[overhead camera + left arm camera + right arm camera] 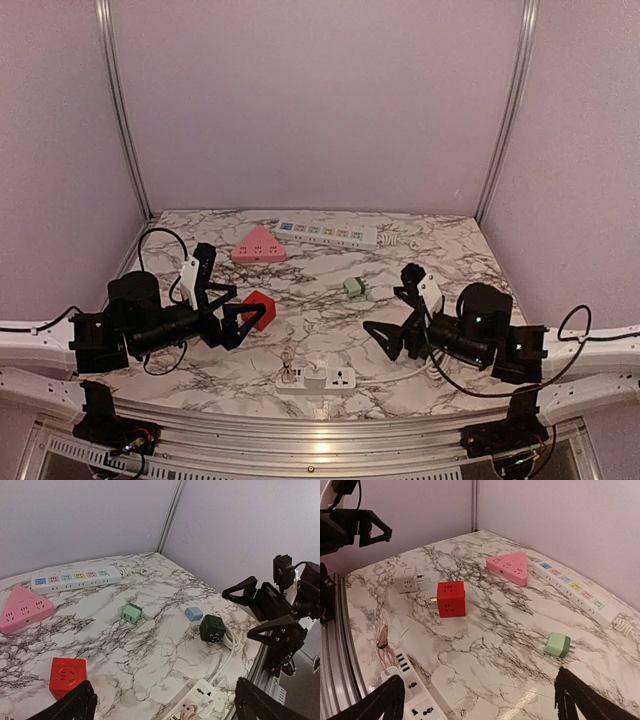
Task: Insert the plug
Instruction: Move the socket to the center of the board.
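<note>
A small green plug (354, 287) lies on the marble table (320, 320) near the middle; it also shows in the left wrist view (132, 613) and the right wrist view (557, 645), prongs pointing sideways. A short white power strip (318, 378) lies at the near edge, with a coiled pinkish cable (382, 639) plugged into its USB end. My left gripper (225, 297) is open and empty, beside a red socket cube (260, 309). My right gripper (393, 306) is open and empty, to the right of the green plug. Neither touches anything.
A pink triangular socket block (258, 245) and a long white strip (327, 233) with coloured sockets lie at the back. A white socket cube (407, 579) sits near the left arm. A blue adapter (193, 613) and a dark cube (212, 628) with a white cord lie near the right arm.
</note>
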You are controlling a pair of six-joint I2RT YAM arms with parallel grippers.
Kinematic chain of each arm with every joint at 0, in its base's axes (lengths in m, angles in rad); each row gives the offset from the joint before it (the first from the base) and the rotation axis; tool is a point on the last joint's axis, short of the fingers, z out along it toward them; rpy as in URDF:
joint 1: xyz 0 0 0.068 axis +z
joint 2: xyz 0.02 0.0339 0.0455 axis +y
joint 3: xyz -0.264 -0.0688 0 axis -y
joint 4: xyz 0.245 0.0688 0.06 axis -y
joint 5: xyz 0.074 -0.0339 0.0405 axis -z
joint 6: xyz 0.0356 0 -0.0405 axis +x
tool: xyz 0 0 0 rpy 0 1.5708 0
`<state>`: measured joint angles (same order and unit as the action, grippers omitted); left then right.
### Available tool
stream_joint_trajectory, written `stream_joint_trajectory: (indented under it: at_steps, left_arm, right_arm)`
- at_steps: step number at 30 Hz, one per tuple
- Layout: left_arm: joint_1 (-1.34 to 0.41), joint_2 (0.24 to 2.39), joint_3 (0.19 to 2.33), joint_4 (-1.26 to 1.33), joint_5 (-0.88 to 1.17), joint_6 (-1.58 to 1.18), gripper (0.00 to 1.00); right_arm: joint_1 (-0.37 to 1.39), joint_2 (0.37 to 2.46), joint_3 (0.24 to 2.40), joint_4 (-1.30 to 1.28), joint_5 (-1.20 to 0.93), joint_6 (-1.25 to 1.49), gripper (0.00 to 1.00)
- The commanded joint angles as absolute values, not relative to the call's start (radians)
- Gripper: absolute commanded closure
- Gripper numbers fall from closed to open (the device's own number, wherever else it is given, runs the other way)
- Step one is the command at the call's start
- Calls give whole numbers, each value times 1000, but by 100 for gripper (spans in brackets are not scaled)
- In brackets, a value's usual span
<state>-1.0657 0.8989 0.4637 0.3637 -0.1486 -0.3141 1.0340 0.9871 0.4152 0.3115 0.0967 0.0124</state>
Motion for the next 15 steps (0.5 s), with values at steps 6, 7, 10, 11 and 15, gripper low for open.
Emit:
stream_joint_trajectory:
  at_steps: [6,7,10,11,15]
  left_arm:
    - [-1062,955,593,42,-269,-483,1]
    - [-1062,943,588,23,-271,-501,1]
    - [-1062,890,558,-23,-299,-535,1]
    - [-1062,872,553,-42,-316,-539,1]
    - [-1057,843,576,-140,-443,-528,1]
  right_arm:
    - [1029,733,373,61,481,329,3]
    - [1029,736,384,17,508,362,3]
    - [1021,769,425,-133,575,456,3]
    - [1020,782,435,-156,583,476,3]
    - [1010,828,460,-170,581,537,2]
